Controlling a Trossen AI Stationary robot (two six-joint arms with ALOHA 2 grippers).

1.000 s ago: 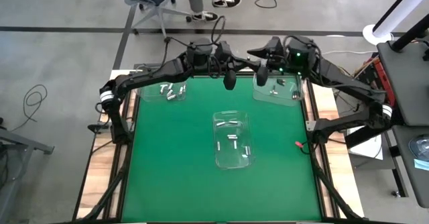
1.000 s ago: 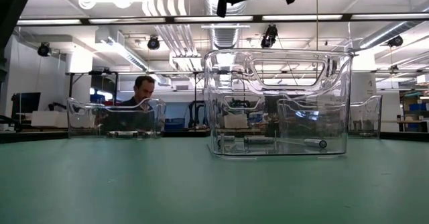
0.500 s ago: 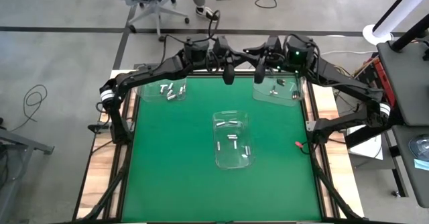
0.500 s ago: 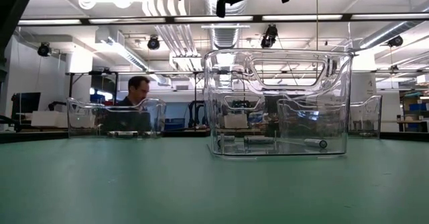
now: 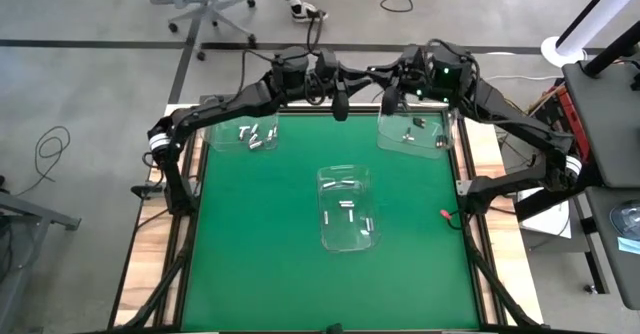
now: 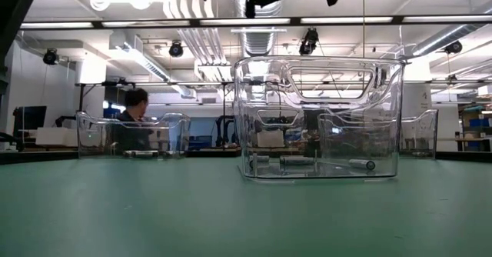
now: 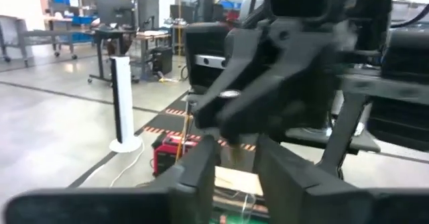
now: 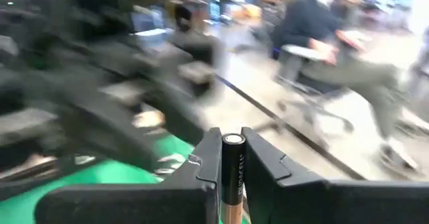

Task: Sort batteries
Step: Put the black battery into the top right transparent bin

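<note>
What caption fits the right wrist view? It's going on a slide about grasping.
Right gripper clamps an upright battery between its fingers, a seated person blurred beyond.

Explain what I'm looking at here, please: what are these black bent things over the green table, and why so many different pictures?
They are two robot arms, each ending in two fingers. One camera looks straight down: the left gripper and right gripper hang over the far edge of the green table. Another camera sits at table height, looking through a clear middle bin. The last two ride on the arms' wrists. Three clear bins stand on the table: the middle bin, a left bin and a right bin, all with small batteries inside. In the right wrist picture, the fingers pinch one battery upright. The left arm's fingers look partly open with nothing visible between them. A person sits in the room behind.
</note>
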